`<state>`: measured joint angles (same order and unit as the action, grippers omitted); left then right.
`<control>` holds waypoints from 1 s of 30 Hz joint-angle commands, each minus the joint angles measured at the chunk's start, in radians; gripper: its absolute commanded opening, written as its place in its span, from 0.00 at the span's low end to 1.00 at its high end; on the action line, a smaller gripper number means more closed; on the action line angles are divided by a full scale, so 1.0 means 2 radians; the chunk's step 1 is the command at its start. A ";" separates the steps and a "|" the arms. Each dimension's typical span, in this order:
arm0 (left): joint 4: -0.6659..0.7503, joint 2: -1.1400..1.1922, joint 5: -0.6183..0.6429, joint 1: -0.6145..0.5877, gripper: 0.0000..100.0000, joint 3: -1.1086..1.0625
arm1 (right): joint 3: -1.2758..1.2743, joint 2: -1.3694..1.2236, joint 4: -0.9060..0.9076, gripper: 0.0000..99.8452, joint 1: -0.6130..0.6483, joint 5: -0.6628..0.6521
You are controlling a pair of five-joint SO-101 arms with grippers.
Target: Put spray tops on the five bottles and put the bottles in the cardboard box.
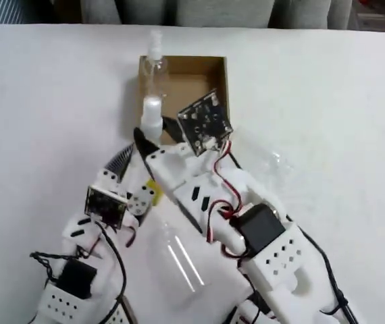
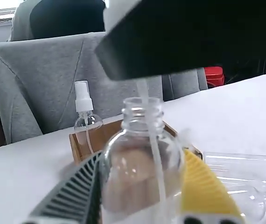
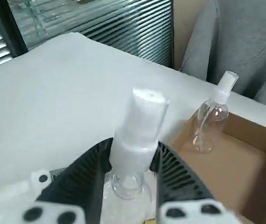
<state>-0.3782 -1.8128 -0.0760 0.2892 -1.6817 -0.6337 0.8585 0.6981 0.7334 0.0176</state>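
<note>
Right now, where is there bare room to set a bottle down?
Bare: the table left of the cardboard box, the table to the box's right, and the box floor beside the capped bottle. Crowded: the box's near edge, where the jaws hold the open bottle and spray top, and the loose bottles between the arms.

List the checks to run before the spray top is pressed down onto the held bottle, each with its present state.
1. Left tool shut on the bottle, bottle upright: ok.
2. Right tool shut on the spray top: ok.
3. Dip tube inside the neck: ok.
4. Spray top seated on the neck: not ok, a gap shows between them.
5. Spray top square to the neck: cannot tell.
6. Free floor in the cardboard box beside the finished bottle: ok.
</note>
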 commanded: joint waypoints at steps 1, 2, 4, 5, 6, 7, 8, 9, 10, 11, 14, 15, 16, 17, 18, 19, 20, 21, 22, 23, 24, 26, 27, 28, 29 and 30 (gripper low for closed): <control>0.016 -0.009 0.002 -0.001 0.02 0.002 | 0.009 0.011 0.028 0.09 0.011 0.009; 0.016 -0.009 0.002 -0.001 0.02 0.002 | 0.009 0.011 0.039 0.13 0.015 0.009; 0.016 -0.009 0.002 -0.001 0.02 0.002 | 0.010 0.012 0.051 0.19 0.018 0.009; 0.016 -0.009 0.002 -0.001 0.02 0.002 | 0.011 0.012 0.053 0.21 0.018 0.011; 0.016 -0.009 0.002 -0.001 0.02 0.002 | 0.016 0.012 0.055 0.21 0.018 0.011; 0.016 -0.009 0.002 -0.001 0.02 0.002 | 0.025 0.012 0.058 0.21 0.018 0.012; 0.016 -0.009 0.002 -0.001 0.02 0.002 | 0.037 0.012 0.068 0.20 0.018 0.012; 0.016 -0.009 0.002 -0.001 0.02 0.002 | 0.053 0.012 0.081 0.20 0.019 0.011; 0.016 -0.009 0.002 -0.001 0.02 0.002 | 0.073 0.012 0.099 0.20 0.019 0.012; 0.016 -0.009 0.002 -0.001 0.02 0.002 | 0.095 0.010 0.118 0.20 0.019 0.012; 0.016 -0.009 0.002 -0.001 0.02 0.002 | 0.165 0.007 0.171 0.20 0.018 0.012; 0.016 -0.009 0.002 -0.001 0.02 0.002 | 0.186 0.007 0.188 0.20 0.018 0.011; 0.016 -0.009 0.002 -0.001 0.02 0.002 | 0.206 0.008 0.203 0.20 0.017 0.010; 0.016 -0.009 0.002 -0.001 0.02 0.002 | 0.222 0.010 0.215 0.20 0.017 0.009; 0.016 -0.009 0.002 -0.001 0.02 0.002 | 0.236 0.011 0.227 0.20 0.016 0.009; 0.016 -0.009 0.002 -0.001 0.02 0.002 | 0.248 0.012 0.237 0.20 0.016 0.009; 0.016 -0.009 0.002 -0.001 0.02 0.002 | 0.257 0.012 0.244 0.19 0.016 0.009; 0.016 -0.009 0.002 -0.001 0.02 0.002 | 0.264 0.012 0.253 0.17 0.015 0.009; 0.016 -0.009 0.002 -0.001 0.02 0.002 | 0.266 0.012 0.259 0.13 0.015 0.009; 0.016 -0.009 0.002 -0.001 0.02 0.002 | 0.266 0.012 0.262 0.09 0.010 0.009; 0.016 -0.009 0.002 -0.001 0.02 0.002 | 0.263 0.011 0.261 0.03 0.000 0.009; 0.016 -0.009 0.002 -0.001 0.02 0.002 | 0.255 0.007 0.260 0.03 -0.025 0.009; 0.016 -0.009 0.002 -0.001 0.02 0.002 | 0.247 0.007 0.260 0.05 -0.037 0.009; 0.016 -0.009 0.002 -0.001 0.02 0.002 | 0.237 0.007 0.260 0.05 -0.051 0.009; 0.016 -0.009 0.002 -0.001 0.02 0.002 | 0.226 0.007 0.260 0.03 -0.064 0.009; 0.016 -0.009 0.002 -0.001 0.02 0.002 | 0.216 0.007 0.257 0.02 -0.076 0.009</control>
<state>-0.3782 -1.8128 -0.0760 0.2862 -1.6817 -0.1811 0.8661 1.2167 0.6506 0.0299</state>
